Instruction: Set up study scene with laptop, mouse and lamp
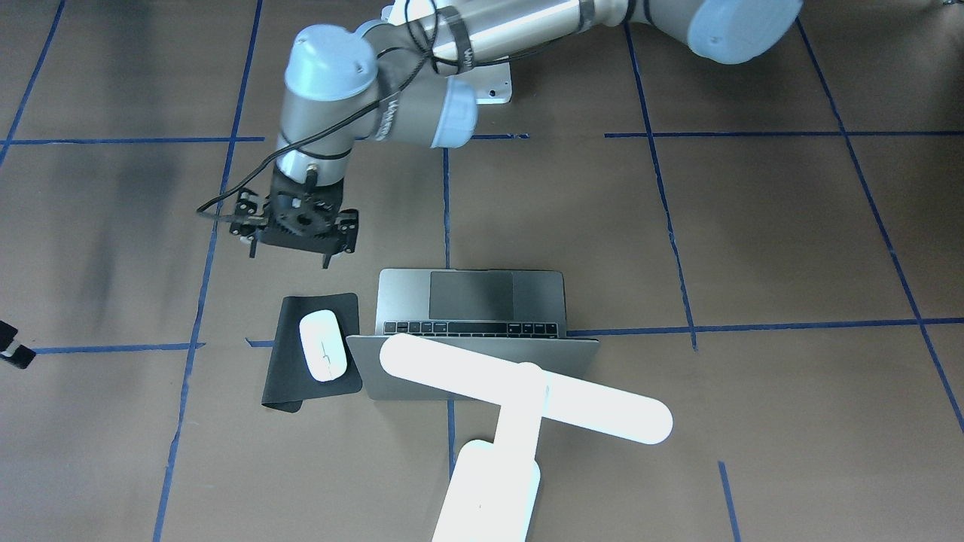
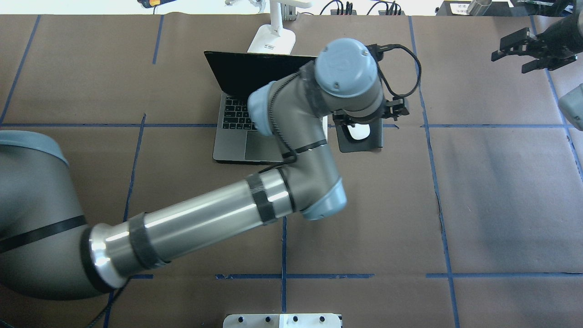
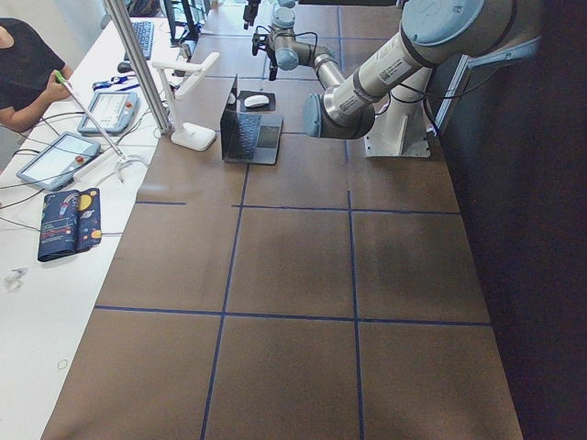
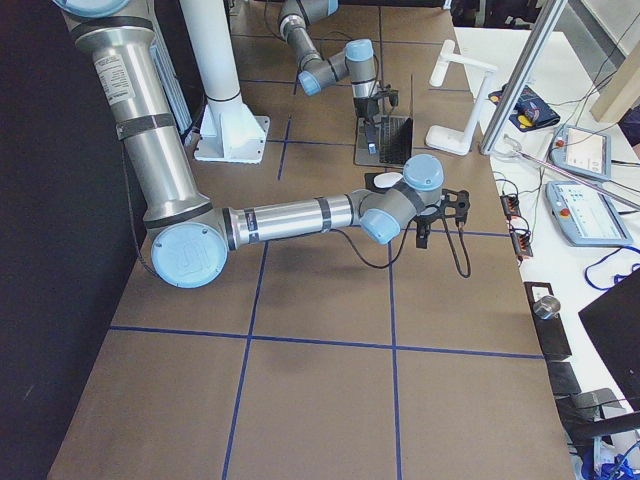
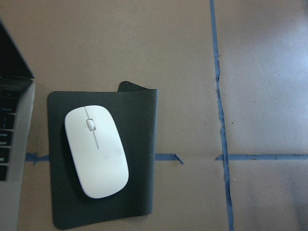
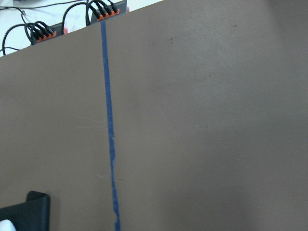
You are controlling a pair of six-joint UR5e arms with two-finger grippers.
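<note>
The laptop (image 1: 471,301) stands open on the table, also in the overhead view (image 2: 234,136). The white mouse (image 1: 322,355) lies on a black pad (image 1: 290,376) beside it, and shows in the left part of the left wrist view (image 5: 96,150). The lamp (image 1: 527,399) stands behind the laptop, its bar over the lid; its base shows in the overhead view (image 2: 272,41). My left gripper (image 1: 290,260) hangs open and empty above the table, just on the robot's side of the pad. My right gripper (image 2: 517,54) is open and empty, far off at the table's right end.
The white bolted pedestal (image 1: 489,79) of the arm stands at the robot's side. Blue tape lines cross the brown table cover. Cable plugs (image 6: 101,9) lie beyond the far edge. An operators' bench with tablets (image 3: 55,160) runs along the far side.
</note>
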